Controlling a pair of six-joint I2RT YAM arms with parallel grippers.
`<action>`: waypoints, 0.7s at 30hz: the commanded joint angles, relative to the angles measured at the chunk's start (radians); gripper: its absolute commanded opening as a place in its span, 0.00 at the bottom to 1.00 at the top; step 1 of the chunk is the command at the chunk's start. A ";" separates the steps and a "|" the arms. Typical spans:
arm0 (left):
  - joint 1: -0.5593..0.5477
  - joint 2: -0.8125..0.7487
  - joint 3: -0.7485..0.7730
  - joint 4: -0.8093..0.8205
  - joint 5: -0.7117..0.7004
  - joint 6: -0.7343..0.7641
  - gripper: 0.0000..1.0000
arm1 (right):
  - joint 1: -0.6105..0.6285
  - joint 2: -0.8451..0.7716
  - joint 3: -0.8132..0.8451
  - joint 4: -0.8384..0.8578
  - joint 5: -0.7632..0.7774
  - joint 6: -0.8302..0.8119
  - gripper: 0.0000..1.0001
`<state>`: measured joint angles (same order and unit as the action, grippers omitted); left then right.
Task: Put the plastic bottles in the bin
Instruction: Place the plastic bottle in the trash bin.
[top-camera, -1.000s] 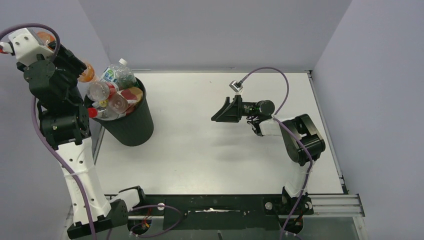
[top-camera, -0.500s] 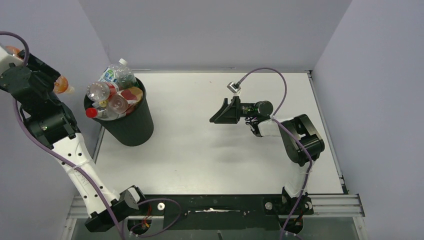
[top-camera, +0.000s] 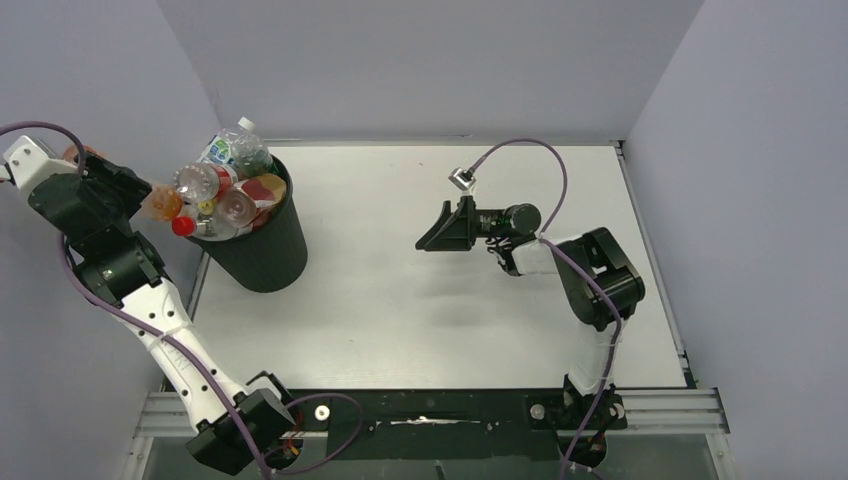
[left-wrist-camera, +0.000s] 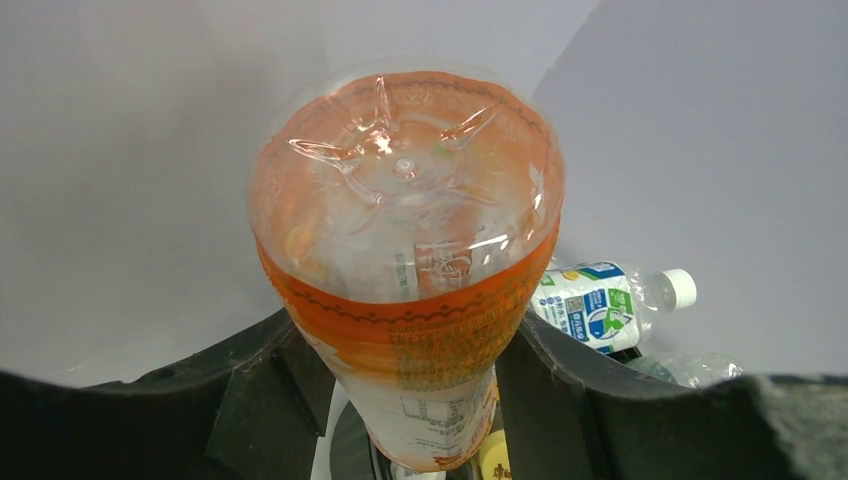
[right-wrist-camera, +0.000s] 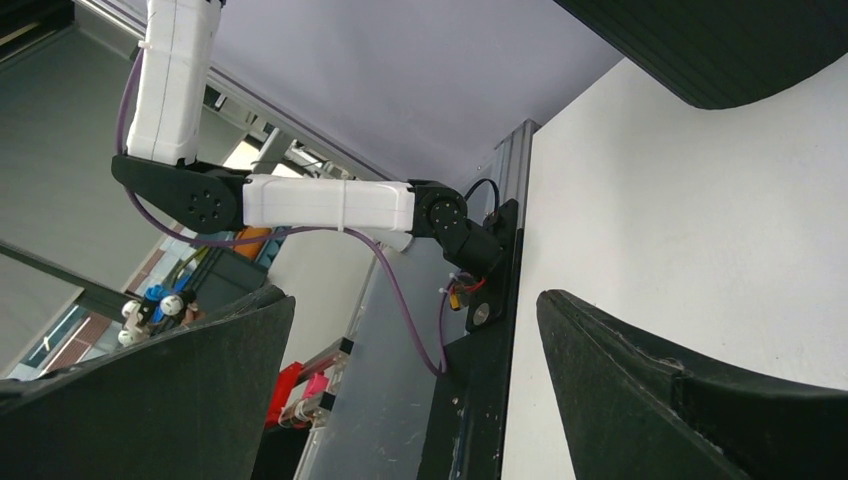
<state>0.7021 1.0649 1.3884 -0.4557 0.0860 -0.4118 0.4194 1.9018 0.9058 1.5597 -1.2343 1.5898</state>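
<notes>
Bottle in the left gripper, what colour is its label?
Orange; the bottle shows best in left wrist view.

One bin (top-camera: 270, 250) — about six bottles (top-camera: 232, 150)

The cap end of the orange bottle (left-wrist-camera: 405, 270) cannot be seen. Deep in the bin (top-camera: 262, 250), everything is hidden by piled bottles (top-camera: 225, 190).

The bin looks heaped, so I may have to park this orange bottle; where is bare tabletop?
The white tabletop is bare between the round black bin and the open right gripper, and along the near edge. Crowded: the bin's mouth, heaped with clear plastic bottles, beside which the left gripper holds the orange-labelled bottle.
</notes>
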 joint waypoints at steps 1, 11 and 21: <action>0.002 -0.026 -0.013 0.071 0.067 0.011 0.51 | 0.023 0.019 0.014 0.182 0.006 -0.004 0.98; 0.002 -0.034 -0.170 0.197 0.079 0.027 0.51 | 0.025 0.028 0.043 0.182 0.020 0.032 0.98; -0.005 -0.011 -0.213 0.284 0.159 0.033 0.51 | 0.069 0.045 0.081 0.093 0.050 -0.019 0.98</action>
<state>0.7002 1.0592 1.2037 -0.2592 0.1909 -0.4034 0.4675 1.9419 0.9493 1.5597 -1.2140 1.6108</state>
